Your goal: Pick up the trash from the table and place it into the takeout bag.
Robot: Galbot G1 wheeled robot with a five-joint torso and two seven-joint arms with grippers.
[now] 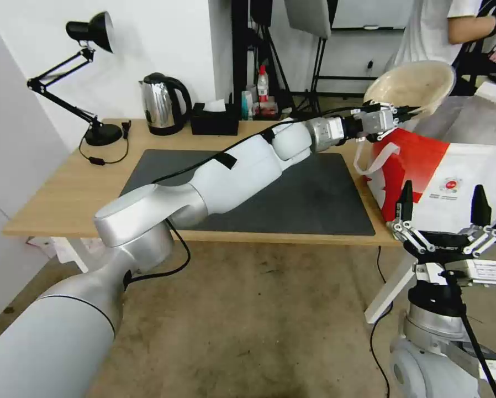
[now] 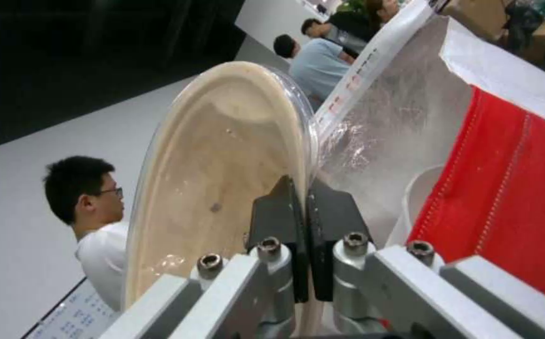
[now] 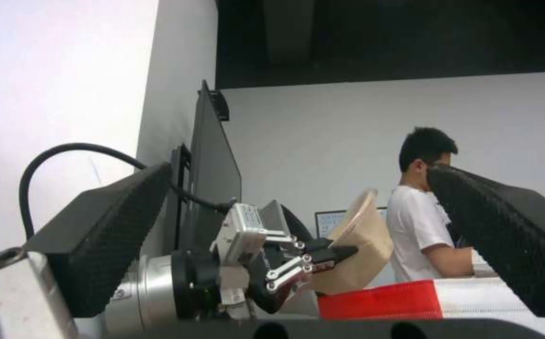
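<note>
My left arm reaches across the table [image 1: 66, 193] to its far right end. The left gripper [image 1: 408, 112] is shut on the rim of the shallow beige bowl [image 1: 411, 85], which stands tilted on edge in the air. The bowl hangs just above the open top of the red-and-white takeout bag [image 1: 441, 177]. In the left wrist view the fingertips [image 2: 285, 197] pinch the bowl [image 2: 222, 165] beside the bag's foil lining [image 2: 392, 122]. My right gripper [image 1: 442, 193] waits open, raised in front of the bag, fingers [image 3: 116, 226] wide apart and holding nothing.
A dark grey mat [image 1: 314, 204] covers the table's middle. At the back stand a steel kettle [image 1: 161, 104], a black tissue box [image 1: 215, 119] and a black desk lamp [image 1: 90, 33]. The bag's white strap [image 1: 369, 160] hangs over its near side.
</note>
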